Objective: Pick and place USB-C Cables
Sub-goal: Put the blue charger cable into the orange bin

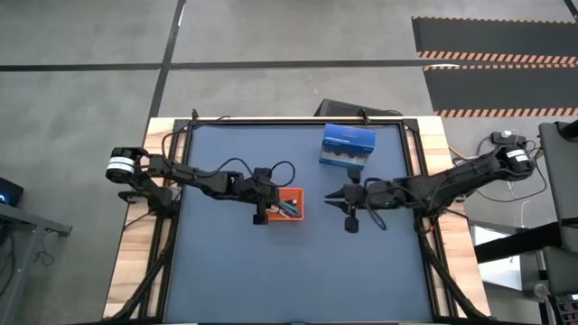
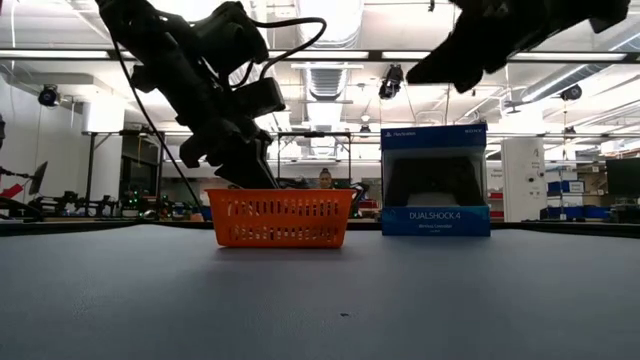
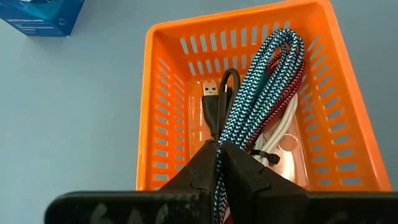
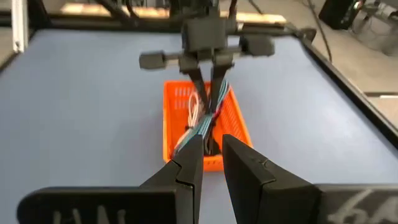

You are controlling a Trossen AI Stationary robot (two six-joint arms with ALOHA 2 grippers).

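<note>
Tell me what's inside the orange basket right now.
The orange basket holds a teal cable, a black cable, a white cable and a pink-red cable. The left gripper pinches the teal one, hiding the bundle's near end.

The left gripper [image 3: 219,163] is pinching the teal cable [image 3: 261,81] between its 2 dark fingers [image 3: 249,177], closed tight on the braid. The cable is running up into the orange tray [image 3: 163,93], lying over the black cable [image 3: 214,106], the pink-red cable [image 3: 287,99] and the white cable [image 3: 280,127]. A blue box [image 3: 43,15] is sitting on the table [image 3: 68,124].
</note>
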